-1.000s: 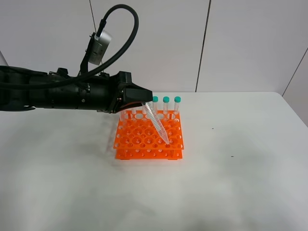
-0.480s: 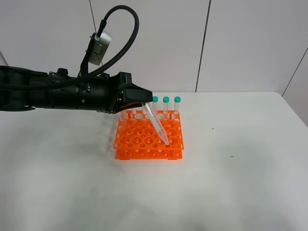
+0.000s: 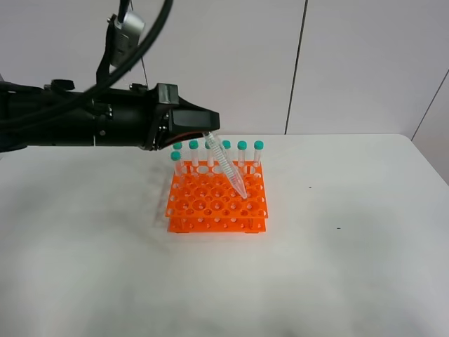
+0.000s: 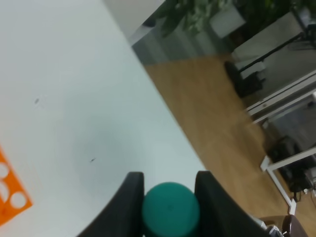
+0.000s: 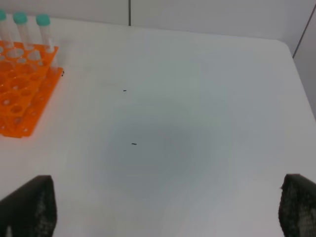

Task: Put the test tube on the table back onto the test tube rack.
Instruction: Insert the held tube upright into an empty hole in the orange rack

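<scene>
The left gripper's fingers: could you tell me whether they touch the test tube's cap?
Touching. The left wrist view shows both fingers pressed against the teal cap of the test tube.

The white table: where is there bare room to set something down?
Bare table lies right of the orange test tube rack and all along the front. Crowded: over the rack, where the left gripper holds a tilted test tube near the back row of capped tubes.
</scene>
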`<state>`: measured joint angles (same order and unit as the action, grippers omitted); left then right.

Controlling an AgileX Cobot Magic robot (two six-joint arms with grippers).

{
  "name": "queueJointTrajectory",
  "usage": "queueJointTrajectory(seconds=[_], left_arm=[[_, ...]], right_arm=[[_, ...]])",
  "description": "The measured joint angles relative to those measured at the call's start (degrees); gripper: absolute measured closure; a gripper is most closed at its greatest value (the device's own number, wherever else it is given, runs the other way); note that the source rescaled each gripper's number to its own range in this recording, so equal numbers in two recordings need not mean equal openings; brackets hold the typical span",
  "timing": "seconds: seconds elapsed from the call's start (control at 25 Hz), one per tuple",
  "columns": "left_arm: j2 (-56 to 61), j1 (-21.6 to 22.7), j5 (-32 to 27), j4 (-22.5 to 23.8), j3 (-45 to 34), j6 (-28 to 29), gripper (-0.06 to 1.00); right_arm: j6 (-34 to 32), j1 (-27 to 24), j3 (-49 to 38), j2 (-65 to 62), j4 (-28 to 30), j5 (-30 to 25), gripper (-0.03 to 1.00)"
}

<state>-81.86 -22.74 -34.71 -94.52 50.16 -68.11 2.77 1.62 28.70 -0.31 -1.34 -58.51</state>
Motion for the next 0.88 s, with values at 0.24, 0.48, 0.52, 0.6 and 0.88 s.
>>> queueJointTrajectory(seconds=[0.24, 0.48, 0.52, 0.6, 0.88], left_arm=[[4.8, 0.0, 3.4, 5.7, 0.1, -0.1, 0.94], [5.1, -0.9, 16.3, 20.2, 1.2, 2.6, 0.94], [5.1, -1.8, 18.6, 26.2, 1.8, 5.5, 0.94], [5.1, -4.1, 25.2, 40.5, 2.8, 14.1, 0.94], [2.8, -8.6, 44.7, 86.2, 2.9, 50.0, 0.94]], right_arm=[[0.0, 0.0, 0.0, 0.0, 0.0, 0.0, -0.03], [0.0, 0.0, 0.0, 0.0, 0.0, 0.0, -0.03], [0.0, 0.0, 0.0, 0.0, 0.0, 0.0, -0.03], [0.0, 0.0, 0.0, 0.0, 0.0, 0.0, -0.03], [0.0, 0.0, 0.0, -0.1, 0.0, 0.0, -0.03]])
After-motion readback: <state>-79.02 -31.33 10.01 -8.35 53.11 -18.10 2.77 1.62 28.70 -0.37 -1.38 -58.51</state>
